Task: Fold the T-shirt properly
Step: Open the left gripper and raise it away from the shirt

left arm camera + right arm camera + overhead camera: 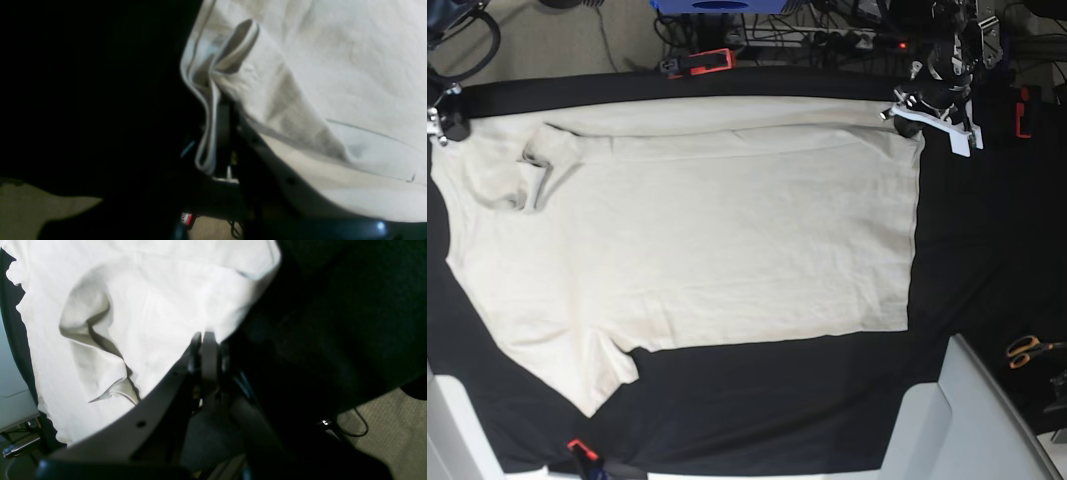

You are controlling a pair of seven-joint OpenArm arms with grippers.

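The T-shirt [697, 230] spreads across the frame's centre, both far corners pinched by the closed left gripper [909, 122] and right gripper [441, 120]; uneven pulling risks skewing the fold.

no readable text, small red-and-white tag [187, 219] lettering too blurred

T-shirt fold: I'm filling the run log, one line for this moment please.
T-shirt: partly folded, far side turned in | left gripper: shut on T-shirt | right gripper: shut on T-shirt
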